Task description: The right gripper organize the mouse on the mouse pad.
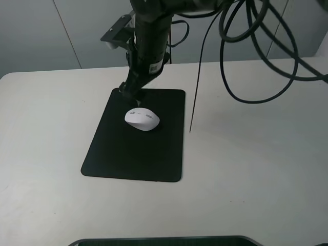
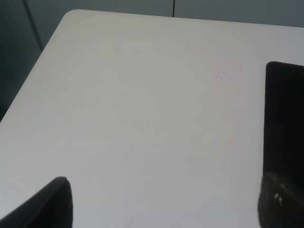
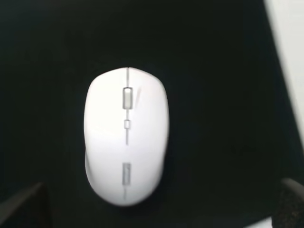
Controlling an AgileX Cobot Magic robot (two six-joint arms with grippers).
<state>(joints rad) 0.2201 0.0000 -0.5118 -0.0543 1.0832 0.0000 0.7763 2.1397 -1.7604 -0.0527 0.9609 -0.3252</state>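
The white mouse [image 1: 142, 119] lies on the upper middle of the black mouse pad [image 1: 128, 154]. My right gripper [image 1: 133, 98] reaches across from the top and hangs just behind the mouse's far end, apart from it. In the right wrist view the mouse [image 3: 126, 137] lies free on the pad [image 3: 213, 71], and the right gripper [image 3: 156, 211] is open, its fingertips [image 3: 23, 206] far apart. The left gripper [image 2: 164, 204] is open and empty over bare table. The pad's edge also shows in the left wrist view [image 2: 285, 118].
The pad lies on a white table [image 1: 256, 179]. Looped black cables [image 1: 256, 61] hang at the upper right. One thin cable [image 1: 193, 102] drops to the table just right of the pad. A dark edge [image 1: 164, 240] shows at the table's front.
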